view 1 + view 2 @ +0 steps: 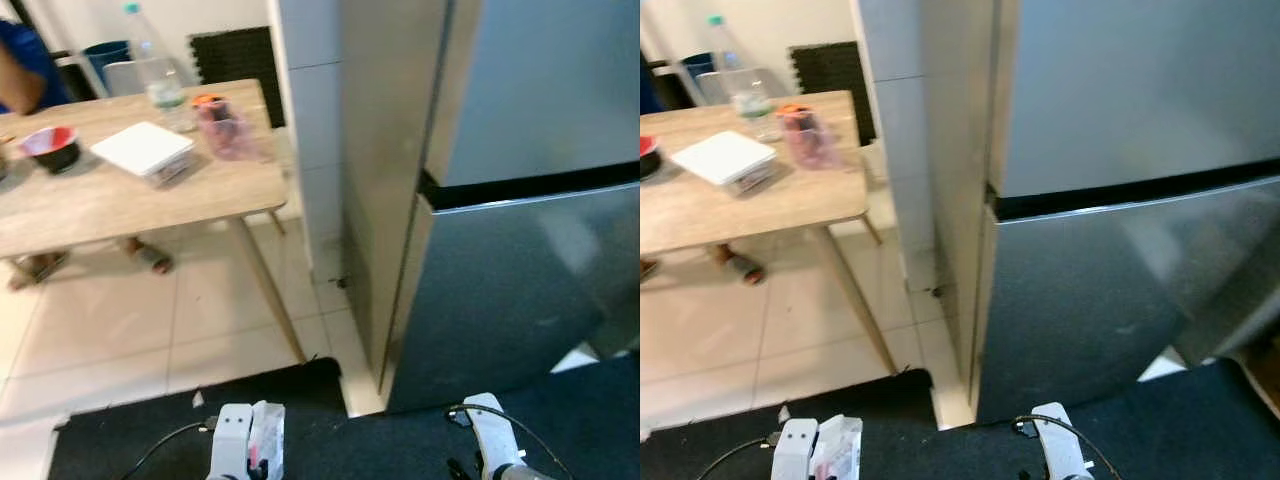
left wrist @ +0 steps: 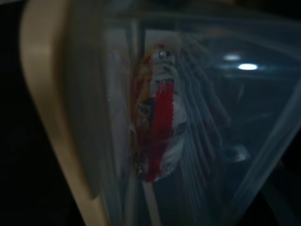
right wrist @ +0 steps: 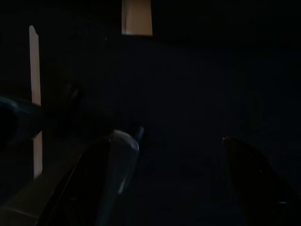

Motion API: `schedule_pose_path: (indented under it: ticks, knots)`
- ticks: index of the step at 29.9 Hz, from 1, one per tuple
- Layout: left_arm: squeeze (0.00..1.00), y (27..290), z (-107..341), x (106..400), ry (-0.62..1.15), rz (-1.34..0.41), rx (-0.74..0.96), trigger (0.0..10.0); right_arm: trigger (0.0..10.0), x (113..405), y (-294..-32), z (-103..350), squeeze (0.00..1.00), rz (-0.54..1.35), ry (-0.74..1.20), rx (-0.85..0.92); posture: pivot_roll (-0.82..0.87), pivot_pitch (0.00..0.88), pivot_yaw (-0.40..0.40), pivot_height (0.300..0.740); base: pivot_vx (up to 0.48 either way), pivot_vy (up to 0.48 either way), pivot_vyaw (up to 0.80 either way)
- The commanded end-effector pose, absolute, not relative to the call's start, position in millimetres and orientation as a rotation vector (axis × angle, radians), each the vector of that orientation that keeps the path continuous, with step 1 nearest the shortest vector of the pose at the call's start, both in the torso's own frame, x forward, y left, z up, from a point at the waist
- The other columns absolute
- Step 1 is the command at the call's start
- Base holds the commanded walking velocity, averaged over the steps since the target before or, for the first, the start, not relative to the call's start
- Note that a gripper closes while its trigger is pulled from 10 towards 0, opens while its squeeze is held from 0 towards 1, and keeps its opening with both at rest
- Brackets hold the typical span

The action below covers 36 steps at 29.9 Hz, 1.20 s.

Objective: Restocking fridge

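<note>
Already the left gripper [image 1: 250, 455] clasps a clear container [image 2: 188, 122] low before the closed fridge [image 1: 520, 200], carried ready for stocking; the right gripper [image 3: 178, 155], fingers spread, hangs free for the door.

Wood table [image 1: 120, 205], pale tile floor [image 1: 150, 330], white tiled wall [image 1: 310, 120]

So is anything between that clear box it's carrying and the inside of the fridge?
Yes: the fridge's doors are both closed. The clear container sits close at the left pincer, low in front of the fridge.
</note>
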<state>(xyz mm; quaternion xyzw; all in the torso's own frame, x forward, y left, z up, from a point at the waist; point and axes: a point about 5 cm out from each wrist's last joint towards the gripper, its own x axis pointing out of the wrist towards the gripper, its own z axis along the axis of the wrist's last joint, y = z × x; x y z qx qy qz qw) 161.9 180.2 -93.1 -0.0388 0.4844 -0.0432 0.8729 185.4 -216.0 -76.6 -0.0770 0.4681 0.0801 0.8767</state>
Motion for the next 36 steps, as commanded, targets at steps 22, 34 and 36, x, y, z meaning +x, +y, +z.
schedule_pose_path:
  ticks: [22, 34, 36]
  knots:
    - [0.0, 170, -99, 150, 1.066, -0.153, -0.121, 10.0, 10.0, 243, -220, -32, 0.0, 0.436, 0.747, -0.13, -0.07, 0.044, -0.011, 0.74, 0.0, -0.153, 0.0]
    - [0.0, 171, -99, 149, 1.069, -0.159, -0.112, 10.0, 10.0, 275, -230, 29, 0.0, 0.897, 0.603, -0.064, -0.07, 0.044, -0.008, 0.74, 0.0, 0.0, 0.0]
    - [0.0, 171, -99, 149, 1.068, -0.16, -0.111, 10.0, 10.0, 277, -227, 45, 0.01, 1.01, 0.551, 0.006, -0.07, 0.046, -0.008, 0.74, 0.0, 0.0, 0.0]
